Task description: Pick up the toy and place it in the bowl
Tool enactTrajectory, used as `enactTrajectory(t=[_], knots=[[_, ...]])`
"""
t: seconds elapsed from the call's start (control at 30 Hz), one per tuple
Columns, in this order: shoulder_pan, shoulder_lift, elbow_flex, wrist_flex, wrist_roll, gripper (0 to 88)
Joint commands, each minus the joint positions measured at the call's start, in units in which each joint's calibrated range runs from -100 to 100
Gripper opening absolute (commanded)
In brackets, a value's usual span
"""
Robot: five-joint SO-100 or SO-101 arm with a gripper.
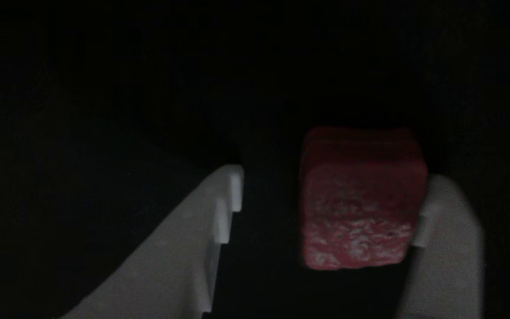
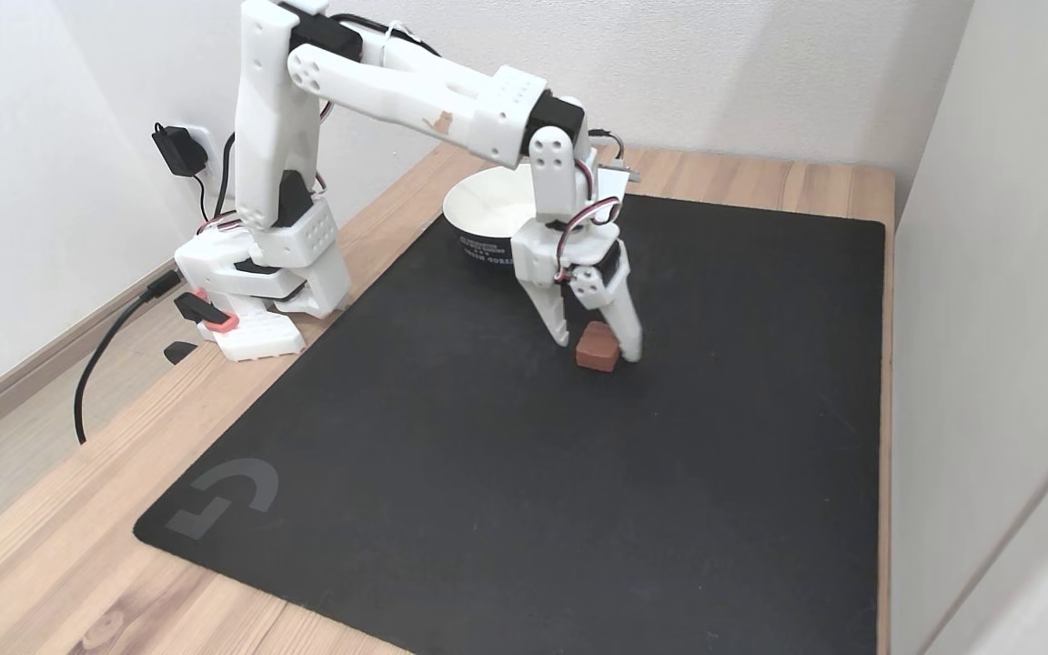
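In the fixed view, the white arm's base (image 2: 256, 291) stands at the far left of the wooden table (image 2: 51, 564), beside a wall plug (image 2: 176, 150) and a black cable (image 2: 105, 346). A black mat (image 2: 451, 491) covers most of the table, with a grey logo (image 2: 224, 496) in its near left corner. The arm reaches rightward over the mat and bends down at the wrist. Behind the wrist, at the mat's far edge, sits the white bowl (image 2: 488, 214), partly hidden by the arm.

The gripper (image 2: 603, 344) points down at the mat with its two fingers spread apart. The toy (image 2: 597, 349), a dark red cube, rests on the mat between the fingertips, just in front of the bowl but apart from it. It lies close against the right finger (image 2: 626, 327), with a gap to the left one.

In the other view, which is dark, the left finger (image 1: 202, 230) stands well clear of the toy (image 1: 361, 199), while the right finger (image 1: 447, 239) touches the cube's right side. The pincer is about half open and grips nothing yet
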Motion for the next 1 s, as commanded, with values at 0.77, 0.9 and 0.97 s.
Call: enactTrajectory(t=[0.77,0.9,0.97], knots=[[-6.07,-10.93,-1.66,-1.27,8.53,2.2],[-10.17,-16.93,-1.84,-1.36,11.14,2.2],[-11.67,-19.35,-1.75,-1.36,11.35,2.2]])
